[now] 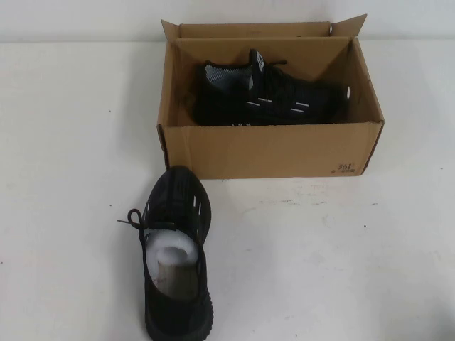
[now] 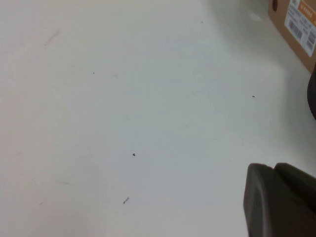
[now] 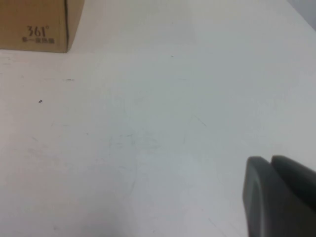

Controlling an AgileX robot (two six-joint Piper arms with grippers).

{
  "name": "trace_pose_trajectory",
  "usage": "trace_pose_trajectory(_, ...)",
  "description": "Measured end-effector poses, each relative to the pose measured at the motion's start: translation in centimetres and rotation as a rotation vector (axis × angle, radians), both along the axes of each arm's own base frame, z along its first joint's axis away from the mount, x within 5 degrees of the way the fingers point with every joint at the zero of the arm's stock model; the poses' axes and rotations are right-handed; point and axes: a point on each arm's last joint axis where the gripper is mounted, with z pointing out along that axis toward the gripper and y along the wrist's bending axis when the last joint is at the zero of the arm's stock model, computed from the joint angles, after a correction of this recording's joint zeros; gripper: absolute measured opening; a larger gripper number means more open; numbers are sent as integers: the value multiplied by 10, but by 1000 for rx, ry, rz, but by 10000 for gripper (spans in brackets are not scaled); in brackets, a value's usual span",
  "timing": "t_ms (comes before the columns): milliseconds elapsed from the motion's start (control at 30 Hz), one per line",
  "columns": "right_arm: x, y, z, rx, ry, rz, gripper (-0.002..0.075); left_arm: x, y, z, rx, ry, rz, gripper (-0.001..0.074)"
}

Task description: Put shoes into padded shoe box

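The box (image 1: 270, 150) stands open toward the far edge of the white tabletop (image 1: 341, 249), about midway between the left and right edges, its short flaps upright. One shoe (image 1: 263, 99) lies on its side inside the box, toe toward the right edge, white dash marks and speckled collar lining showing. The other shoe (image 1: 174, 256) sits on the tabletop just in front of the box's left front corner, near the near edge; its toe points at the box and white stuffing fills its opening.

Neither arm shows in the high view. In the left wrist view, only a dark piece of the left gripper (image 2: 279, 200) shows above bare tabletop, with a labelled corner of the box (image 2: 296, 27) at the picture's edge; whether its jaws are open or closed cannot be told. In the right wrist view, the right gripper (image 3: 279, 195) likewise shows as one dark piece over bare tabletop, the box corner with its printed mark (image 3: 37, 34) well apart; its jaws cannot be judged either.
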Motion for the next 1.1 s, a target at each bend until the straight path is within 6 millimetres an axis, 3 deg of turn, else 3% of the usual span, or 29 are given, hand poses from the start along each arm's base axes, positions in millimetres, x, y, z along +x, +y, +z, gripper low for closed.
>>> trace_pose_trajectory(1100,0,0,0,0,0,0,-6,1,-1,3,-75,-34,12,-4)
